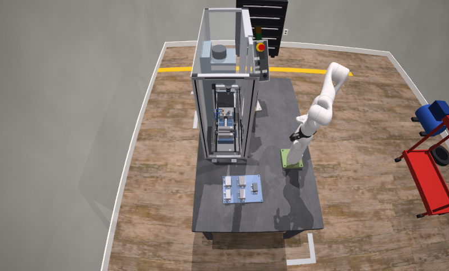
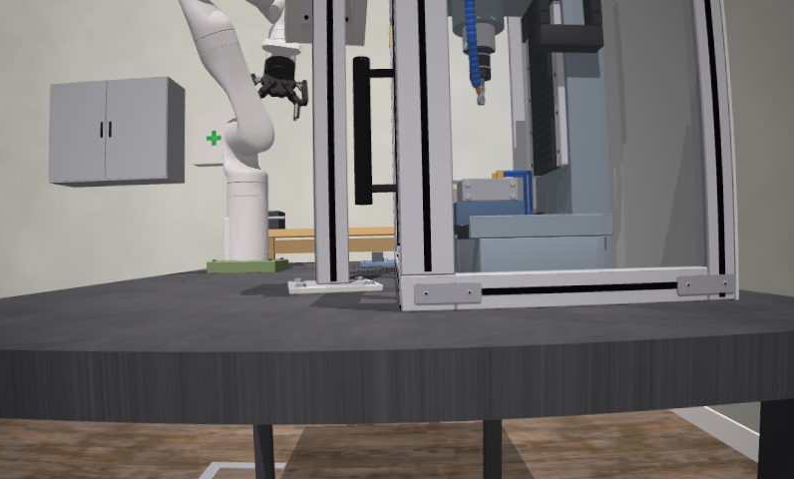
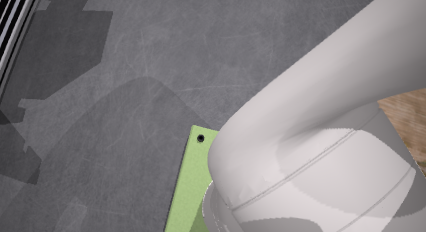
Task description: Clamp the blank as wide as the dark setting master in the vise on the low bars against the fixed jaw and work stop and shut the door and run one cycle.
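Observation:
Several light grey blanks (image 1: 228, 181) (image 1: 241, 181) (image 1: 228, 194) (image 1: 242, 194) and the dark setting master (image 1: 254, 187) stand on the blue plate (image 1: 252, 199). Their widths are too small to compare surely. The vise (image 1: 225, 135) (image 2: 487, 190) is inside the guard (image 1: 225, 77) (image 2: 423, 136); no blank is discernible between its jaws. The low bars are too small to make out. The door handle (image 2: 362, 130) is on the robot's side; the door looks shut. The control column (image 1: 261, 62) stands beside it. The amber lamp (image 1: 258, 30) looks unlit. My gripper (image 1: 293, 137) (image 2: 279, 105) is open and empty, high above the table near the arm's base.
The arm's green base plate (image 1: 291, 166) (image 2: 243, 266) (image 3: 185, 192) is right of the guard. The column's white foot (image 2: 334, 287) stands on the table (image 1: 273, 214) beside the guard. The spindle tool (image 2: 481, 95) hangs above the vise. My arm fills the right of the wrist view.

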